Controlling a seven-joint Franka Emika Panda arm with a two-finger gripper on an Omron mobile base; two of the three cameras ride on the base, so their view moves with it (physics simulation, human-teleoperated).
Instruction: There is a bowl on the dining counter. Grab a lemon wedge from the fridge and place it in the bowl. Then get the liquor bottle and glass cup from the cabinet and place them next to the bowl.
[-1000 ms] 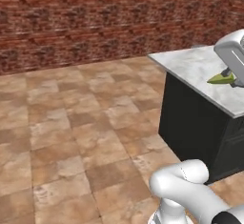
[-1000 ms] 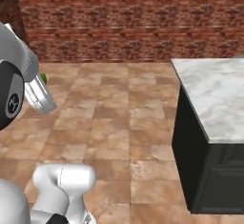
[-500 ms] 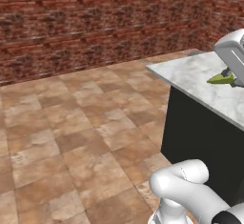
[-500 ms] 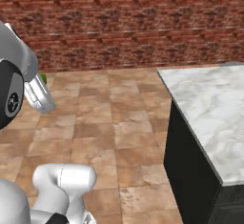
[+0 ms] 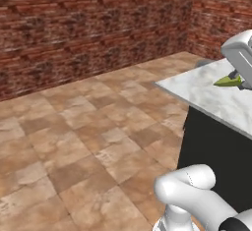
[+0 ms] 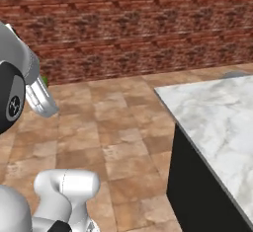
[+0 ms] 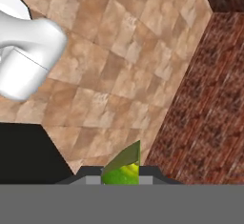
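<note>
Carry leg | fingers pinched on lemon wedge, held above the floor | desk corner now nearer in both base views: base has driven closer | bowl not yet sighted.

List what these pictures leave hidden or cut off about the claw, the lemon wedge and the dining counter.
- Claw: in the left base view the right edge cuts it off; its tips cannot be made out.
- Lemon wedge: in the hand view the bottom band cuts off its lower part; in the right base view the arm hides all but a green sliver.
- Dining counter: the right edge cuts its far end in both base views, so the bowl's spot is unseen.
</note>
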